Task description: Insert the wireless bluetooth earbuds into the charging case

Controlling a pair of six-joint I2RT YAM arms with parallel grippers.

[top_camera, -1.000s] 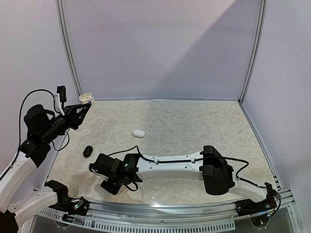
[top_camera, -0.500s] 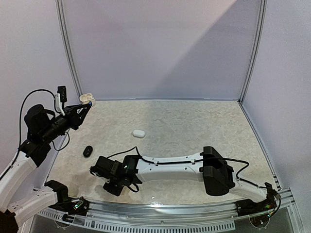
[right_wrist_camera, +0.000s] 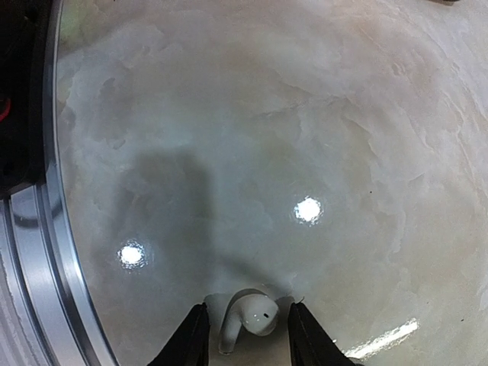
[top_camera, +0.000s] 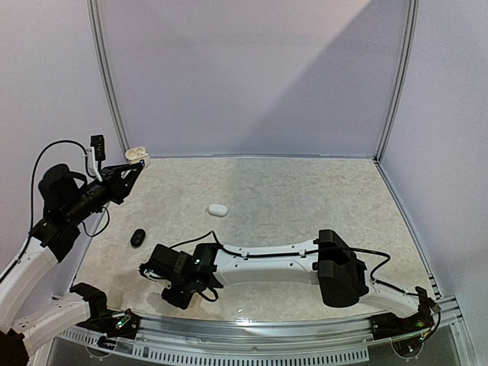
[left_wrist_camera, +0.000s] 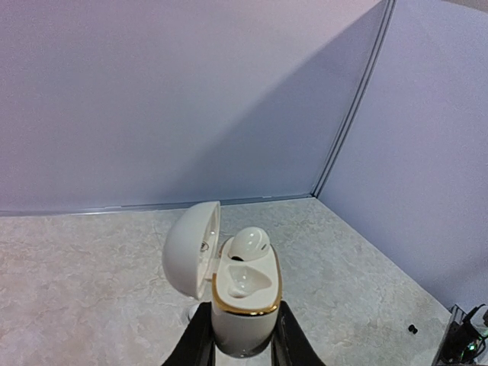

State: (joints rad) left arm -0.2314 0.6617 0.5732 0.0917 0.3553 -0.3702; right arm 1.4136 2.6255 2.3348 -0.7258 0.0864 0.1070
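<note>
My left gripper (top_camera: 131, 169) is shut on an open white charging case (top_camera: 137, 155) with a gold rim and holds it raised at the far left. In the left wrist view the case (left_wrist_camera: 244, 309) stands upright between my fingers, with its lid (left_wrist_camera: 192, 248) swung open to the left. One white earbud (left_wrist_camera: 250, 242) sits in the far socket and the near socket (left_wrist_camera: 240, 280) is empty. My right gripper (top_camera: 174, 290) is low near the table's front left. In the right wrist view it (right_wrist_camera: 245, 335) is open, with a white stemmed earbud (right_wrist_camera: 248, 316) lying on the table between the fingers, not touching them.
A closed white case (top_camera: 217, 209) lies mid-table. A black case (top_camera: 137, 238) lies at the left, just beyond my right gripper. The metal front rail (right_wrist_camera: 46, 229) runs close beside my right gripper. A tiny dark speck (left_wrist_camera: 412, 329) lies on the table.
My right gripper has shifted slightly toward the table's near edge. The left arm and its case have stayed still.
</note>
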